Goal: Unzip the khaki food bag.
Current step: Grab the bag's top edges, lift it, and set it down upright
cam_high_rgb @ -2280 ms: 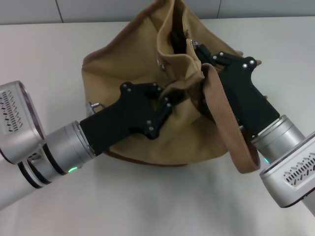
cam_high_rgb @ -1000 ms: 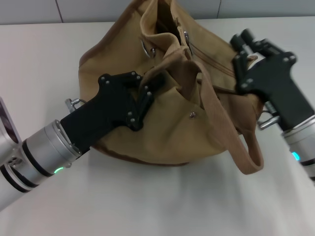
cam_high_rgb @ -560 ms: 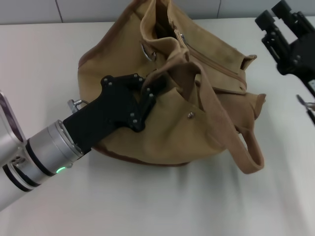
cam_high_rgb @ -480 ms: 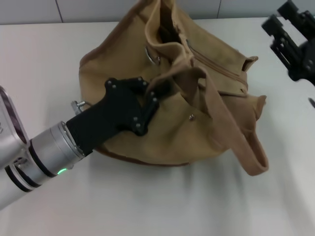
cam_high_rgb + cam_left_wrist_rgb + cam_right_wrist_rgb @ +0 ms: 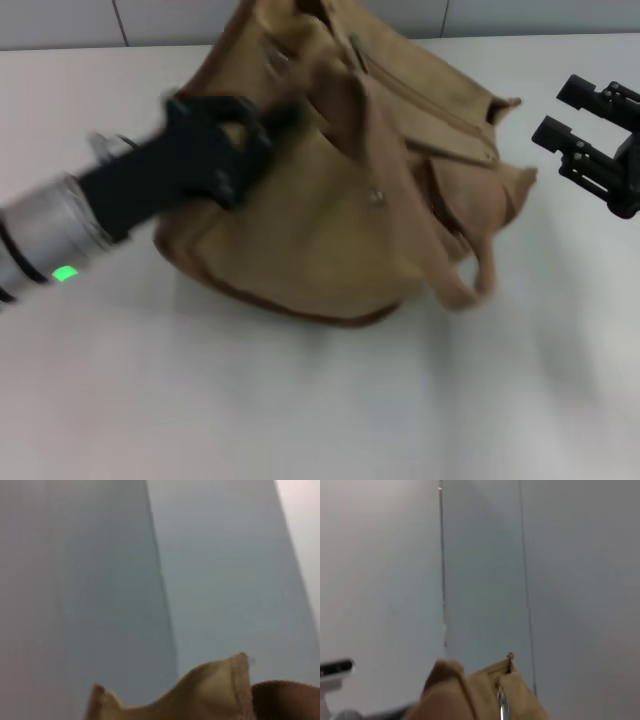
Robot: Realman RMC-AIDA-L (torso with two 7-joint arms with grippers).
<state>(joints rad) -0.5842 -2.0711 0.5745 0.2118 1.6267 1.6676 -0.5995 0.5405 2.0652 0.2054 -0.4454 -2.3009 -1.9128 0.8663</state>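
A khaki food bag (image 5: 340, 190) is sitting on a white table (image 5: 300, 410), filling the upper middle of the head view and leaning toward the robot's left. It is a soft, slumped tan canvas tote with a darker brown trim line running along its bottom edge. A small metal snap (image 5: 376, 197) is showing on its front panel. One wide strap handle (image 5: 462, 262) is drooping down the bag's right side, its loop hanging in the air. A zipper seam is running diagonally across the top panel toward the bag's right corner.

The left gripper (image 5: 270, 115) is pressing into the bag's upper left side, its fingers pinching a fold of canvas near the top opening; the view there is blurred. The right gripper (image 5: 563, 112) is hovering well apart from the bag at the right edge of the view, its two black fingers spread and holding nothing.

A wide stretch of bare table is lying in front of the bag, and more between the bag and the right gripper. A grey wall (image 5: 70, 20) is bordering the table's far edge.
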